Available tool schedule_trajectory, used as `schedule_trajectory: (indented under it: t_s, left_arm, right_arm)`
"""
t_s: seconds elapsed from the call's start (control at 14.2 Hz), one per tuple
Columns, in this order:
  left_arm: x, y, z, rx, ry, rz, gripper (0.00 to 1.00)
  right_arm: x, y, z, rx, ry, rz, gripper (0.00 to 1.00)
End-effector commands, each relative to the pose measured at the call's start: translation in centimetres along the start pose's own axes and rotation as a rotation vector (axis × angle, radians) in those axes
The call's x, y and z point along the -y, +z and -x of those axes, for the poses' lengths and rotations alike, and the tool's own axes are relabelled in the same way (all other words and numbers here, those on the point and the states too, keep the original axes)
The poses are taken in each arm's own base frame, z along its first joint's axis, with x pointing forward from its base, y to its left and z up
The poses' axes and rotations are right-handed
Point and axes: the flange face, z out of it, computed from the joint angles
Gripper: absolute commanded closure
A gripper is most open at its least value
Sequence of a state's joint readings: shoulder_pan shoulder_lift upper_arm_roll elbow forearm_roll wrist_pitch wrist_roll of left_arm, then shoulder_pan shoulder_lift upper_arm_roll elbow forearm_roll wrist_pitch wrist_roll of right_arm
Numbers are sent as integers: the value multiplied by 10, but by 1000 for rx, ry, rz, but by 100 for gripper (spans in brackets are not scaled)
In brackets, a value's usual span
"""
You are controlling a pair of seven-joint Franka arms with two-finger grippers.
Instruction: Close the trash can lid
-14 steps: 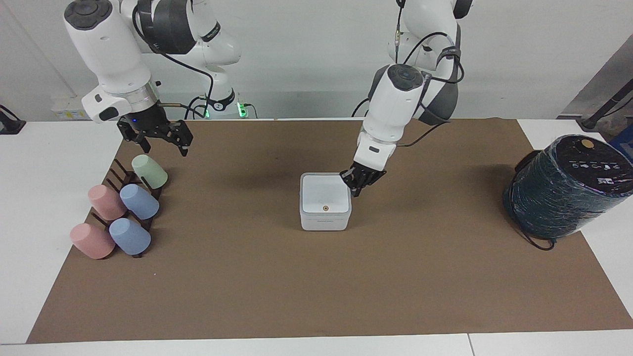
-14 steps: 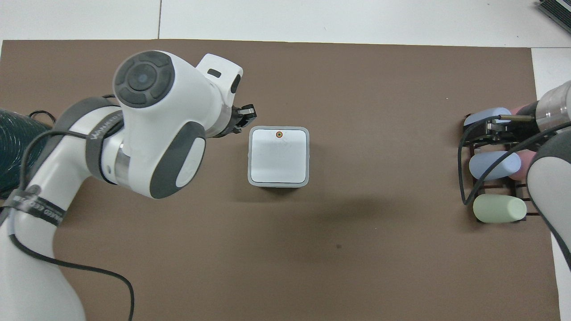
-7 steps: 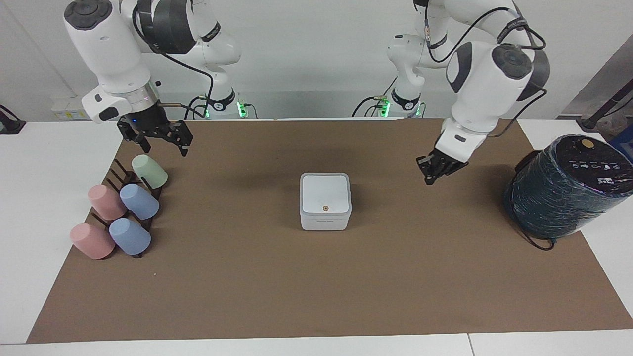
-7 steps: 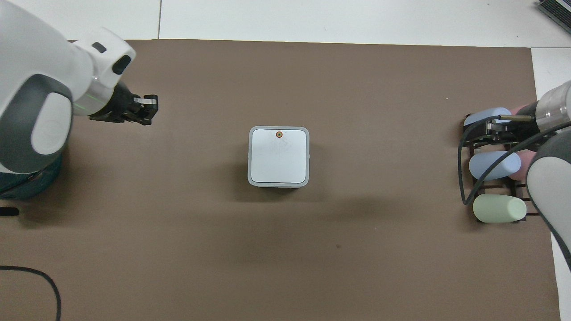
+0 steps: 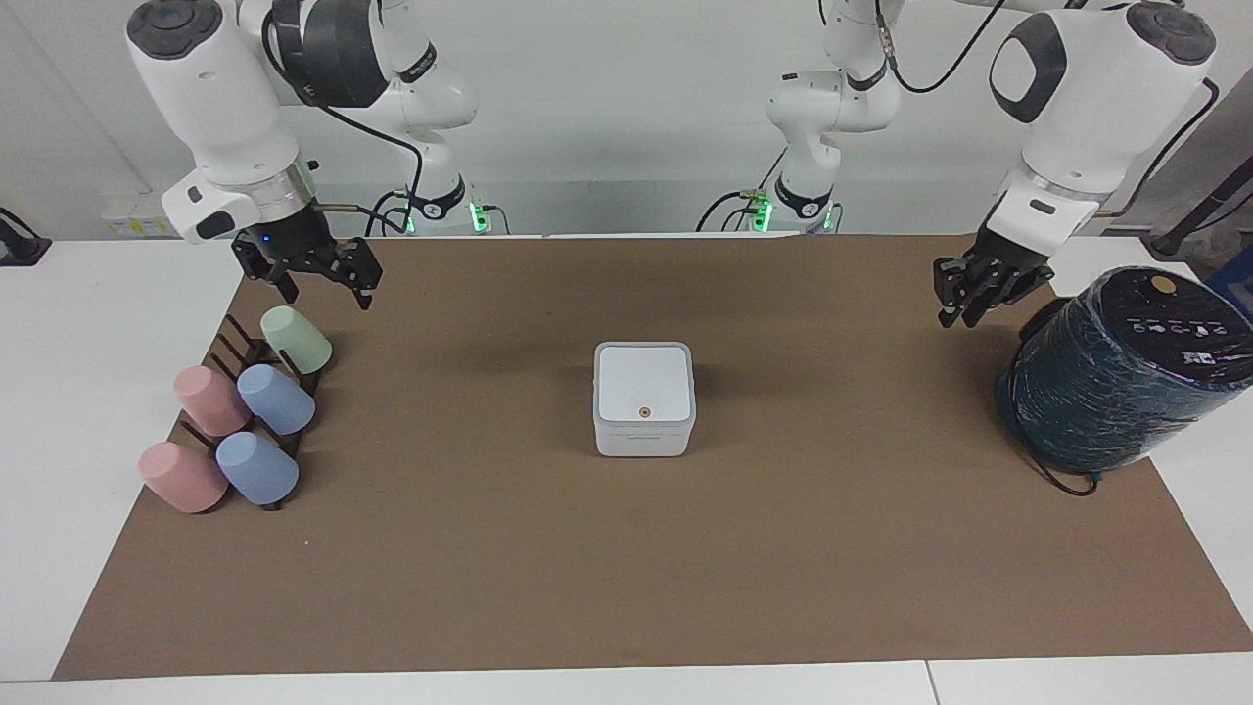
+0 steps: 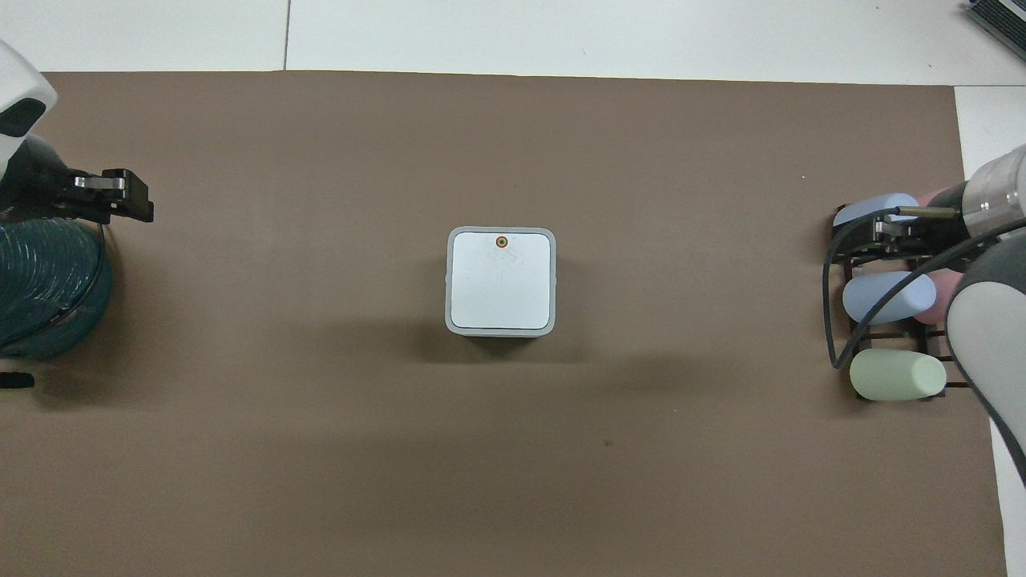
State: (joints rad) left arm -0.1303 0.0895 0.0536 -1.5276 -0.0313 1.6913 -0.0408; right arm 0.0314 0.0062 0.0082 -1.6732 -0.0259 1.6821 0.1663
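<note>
Item by item across the facing view, we record first the cup rack (image 5: 256, 411) with its pink, blue and green cups at the right arm's end of the table, and over it the right gripper (image 5: 315, 281), waiting, its two fingers spread apart and holding nothing. Next, at the middle of the brown mat (image 5: 489, 568), we list the trash can (image 5: 643, 431), a small white box standing square to the table edges; its lid (image 5: 643, 384) lies flat and flush on the rim, orange dot up on the edge farther from the robots, so we judge the closing already done. Then the left gripper (image 5: 964, 299), raised over the mat just beside the dark wrapped cylinder (image 5: 1126, 377) at the left arm's end; whether its fingers are parted we cannot tell. The relation that matters: the trash can sits between the two grippers and well apart from both, the right one slightly the nearer, and neither touches it.
</note>
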Motion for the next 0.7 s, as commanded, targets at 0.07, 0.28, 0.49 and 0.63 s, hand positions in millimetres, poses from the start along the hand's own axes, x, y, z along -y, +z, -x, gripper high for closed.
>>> schedule_trajectory:
  t_s: [0.07, 0.28, 0.49, 0.63]
  left_arm:
    - [-4, -1, 2, 4, 35, -32, 0]
    - [-7, 0, 2, 1, 107, -39, 0]
    - [-7, 0, 2, 1, 108, -38, 0]
    - [-7, 0, 2, 1, 107, -36, 0]
  right_arm:
    - [-4, -1, 6, 4, -20, -19, 0]
    - [-4, -1, 5, 0, -20, -20, 0]
    - [-4, -1, 6, 3, -20, -19, 0]
    - [-4, -1, 6, 3, -20, -19, 0]
